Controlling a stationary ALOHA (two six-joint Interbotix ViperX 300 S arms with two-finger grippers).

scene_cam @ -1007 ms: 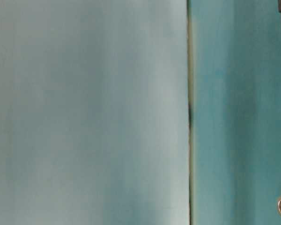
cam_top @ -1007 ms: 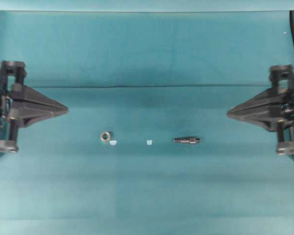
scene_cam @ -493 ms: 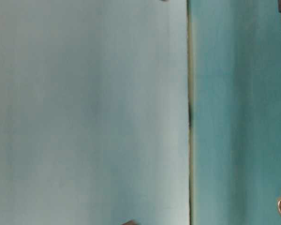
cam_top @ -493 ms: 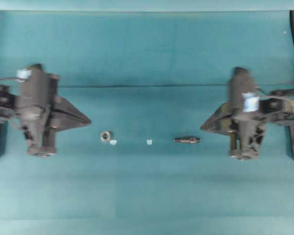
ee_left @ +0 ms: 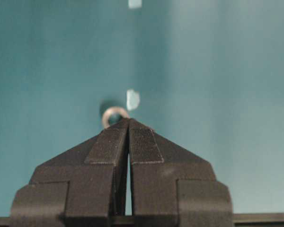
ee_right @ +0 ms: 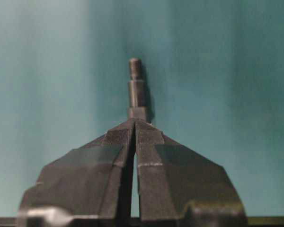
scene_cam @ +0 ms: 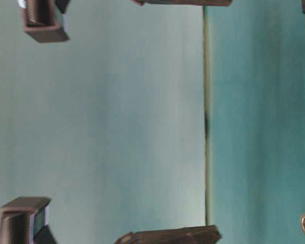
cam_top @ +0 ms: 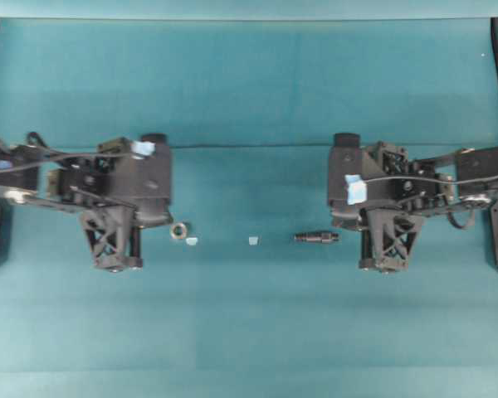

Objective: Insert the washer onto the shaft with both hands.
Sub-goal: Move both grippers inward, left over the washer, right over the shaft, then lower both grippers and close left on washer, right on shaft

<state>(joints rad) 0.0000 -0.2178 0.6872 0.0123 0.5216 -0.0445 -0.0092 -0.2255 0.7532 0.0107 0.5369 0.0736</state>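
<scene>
Table [cam_top: 249, 332]: teal cloth, bare across the lower third of the overhead frame; a fold line runs across the upper middle.

Washer [cam_top: 178, 231]: left of centre on the cloth, just beside the left arm's body; in the left wrist view [ee_left: 114, 116] its near half is hidden behind the pincer tips.

Shaft [cam_top: 316, 237]: right of centre, lying level, well apart from the washer; cut off at the upper right edge of the table-level view.

2 pale scraps [cam_top: 192, 241] [cam_top: 252, 240]: 1 just beside the washer, 1 between washer and shaft.

Left pincer [ee_left: 128, 120]: tips pressed together, holding nothing.

Right pincer [ee_right: 134, 121]: tips pressed together, holding nothing; shaft's near end hidden behind them.

Pale-blue tape [cam_top: 356, 190] on each arm; no legible writing.

Table-level view: blurred, arm parts cut off at the edges.
</scene>
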